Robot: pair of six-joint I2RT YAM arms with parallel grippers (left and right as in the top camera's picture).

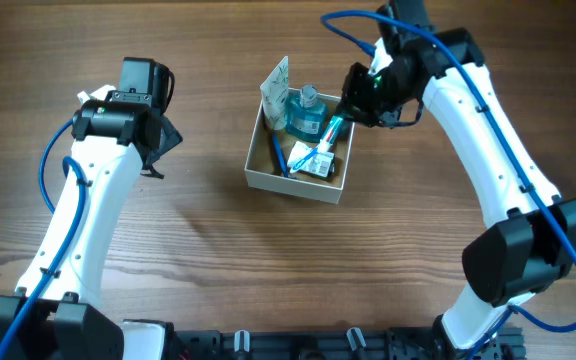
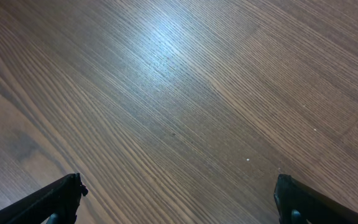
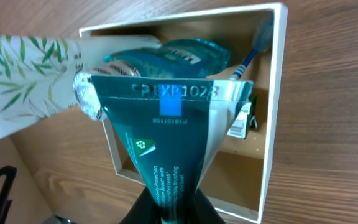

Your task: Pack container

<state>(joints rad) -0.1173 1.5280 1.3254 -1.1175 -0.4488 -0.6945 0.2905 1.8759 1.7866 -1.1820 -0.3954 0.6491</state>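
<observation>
The container [image 1: 294, 184] is a square white-walled box with a tan inside, at the table's middle. It holds a blue bottle [image 1: 306, 113], a leaf-print packet [image 1: 276, 86], a blue toothbrush [image 1: 279, 156] and a small white box [image 1: 315, 162]. My right gripper [image 1: 356, 103] is shut on a teal toothpaste tube [image 1: 335, 128], which hangs tilted over the container's right side. In the right wrist view the tube [image 3: 169, 134] rises from my gripper [image 3: 178, 206] above the container [image 3: 273, 124], with the bottle [image 3: 173, 55] behind it. My left gripper [image 1: 158, 140] is open over bare wood, far left of the container.
The left wrist view holds only wood grain between the wide-apart fingertips [image 2: 58, 200] of my left gripper [image 2: 179, 205]. The leaf-print packet [image 3: 23, 68] sticks out over the container's far corner. A dark rail [image 1: 298, 345] runs along the table's near edge.
</observation>
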